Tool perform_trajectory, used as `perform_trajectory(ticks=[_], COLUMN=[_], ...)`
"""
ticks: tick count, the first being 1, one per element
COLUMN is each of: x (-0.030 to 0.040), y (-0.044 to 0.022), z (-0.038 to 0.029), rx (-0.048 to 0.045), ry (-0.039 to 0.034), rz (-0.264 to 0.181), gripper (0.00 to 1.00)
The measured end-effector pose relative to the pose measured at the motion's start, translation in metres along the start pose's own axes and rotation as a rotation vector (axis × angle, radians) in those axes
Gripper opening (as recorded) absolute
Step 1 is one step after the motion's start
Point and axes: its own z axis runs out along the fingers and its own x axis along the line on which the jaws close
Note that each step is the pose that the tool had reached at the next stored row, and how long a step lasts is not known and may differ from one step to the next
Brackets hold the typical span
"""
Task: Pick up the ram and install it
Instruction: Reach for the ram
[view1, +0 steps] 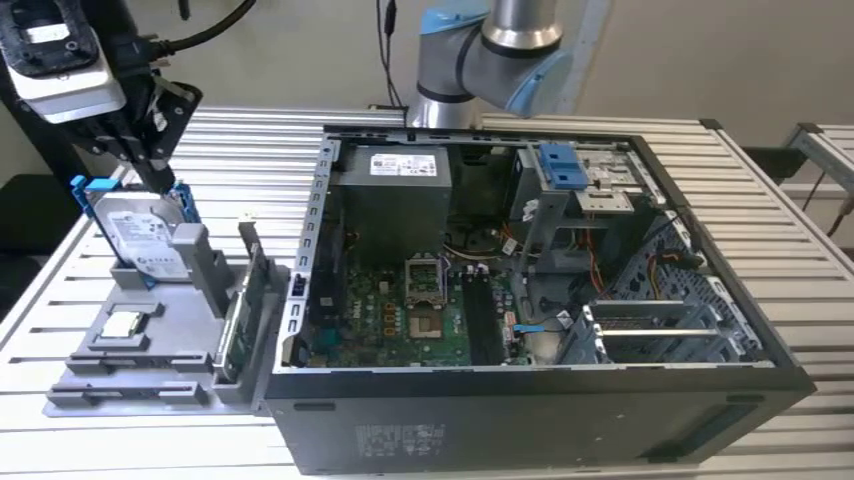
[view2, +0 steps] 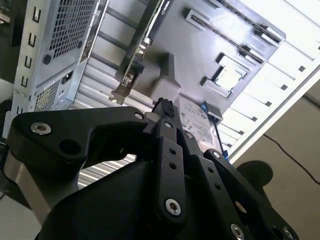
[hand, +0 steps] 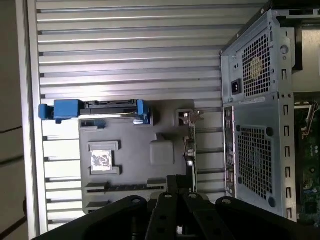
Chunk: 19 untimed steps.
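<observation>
**Item 1: the ram** (hand: 125, 187). In the first wrist view I see a long, thin, dark stick standing on edge in a narrow slot of the grey holder (view1: 187, 330). It sits on the far side of the processor chip (view1: 124, 323) from the hard drive (view1: 140, 240). Only its top edge shows, so I cannot make out the chips or label.

**Item 2: the gripper** (view1: 158, 170). It is black, with jointed metal links and bright screw heads. In both wrist views the fingers look pressed together at the tips with nothing between them. In the exterior view it hangs over the hard-drive end of the holder, well apart from the ram's slot at the opposite end.

**Item 3: hard drive.** It has a silver casing and a blue plastic frame, and leans upright in the holder. The gripper links hide part of it in the second wrist view.

**Item 4: green card** (view1: 234, 325). It stands on edge along the side of the holder nearest the computer case (view1: 534, 420).

**Item 5: computer case.** It is a black shell with its side open and lies flat. Inside are a green board and a grey perforated steel cage.

**Item 6: table** (view1: 787, 250). It is made of ribbed aluminium slats, and part of its edge shows in every view.
</observation>
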Motion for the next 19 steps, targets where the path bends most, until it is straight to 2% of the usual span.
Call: perform_trajectory(ticks=[6, 11, 13, 17, 19], x=[0.0062, 0.0129, 0.0151, 0.0159, 0.0161], y=[-0.0034, -0.0106, -0.0156, -0.0304, -0.0382], z=[-0.0004, -0.0006, -0.0005, 0.0011, 0.0022], rx=[0.0, -0.0002, -0.0002, -0.0006, -0.0004], ry=[0.0001, 0.0001, 0.0001, 0.0003, 0.0047], rz=[-0.001, -0.002, -0.002, -0.002, -0.002], gripper=[0.11, 0.11, 0.11, 0.11, 0.11])
